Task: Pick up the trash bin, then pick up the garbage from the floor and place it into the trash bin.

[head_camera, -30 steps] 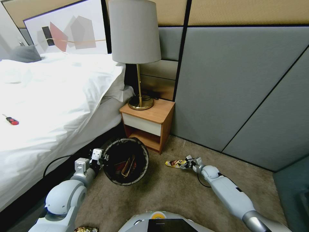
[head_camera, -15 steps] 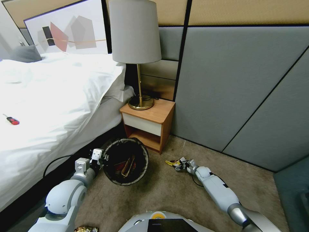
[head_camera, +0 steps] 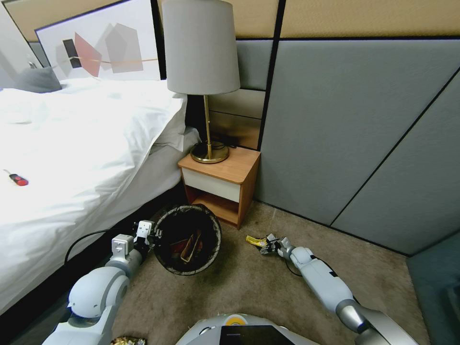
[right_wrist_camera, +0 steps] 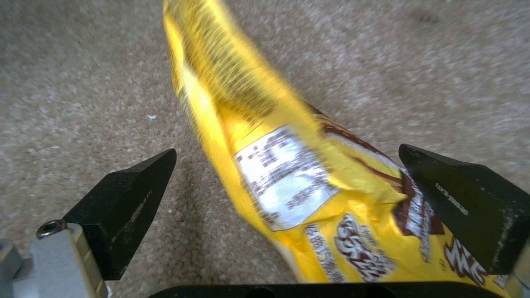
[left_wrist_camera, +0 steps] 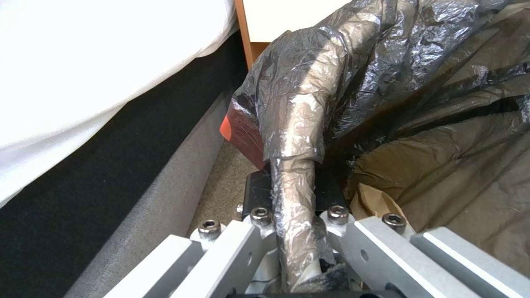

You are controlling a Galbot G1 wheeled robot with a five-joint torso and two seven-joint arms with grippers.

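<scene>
Two grippers at work: left gripper (head_camera: 152, 235) clamped on the bin (head_camera: 188, 239) rim, beside the bed. Right gripper (head_camera: 267, 244) — fingers spread, nothing gripped — straddles the yellow wrapper (right_wrist_camera: 309, 178) on the carpet (head_camera: 249, 287); wrapper's long axis runs aslant between them, from far left to near right.

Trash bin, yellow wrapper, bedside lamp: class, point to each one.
Trash bin (head_camera: 168, 229): head view, bag-covered rim.
Yellow wrapper (right_wrist_camera: 287, 182): right wrist view, white label.
Bedside lamp (head_camera: 200, 48): head view, shade.
</scene>
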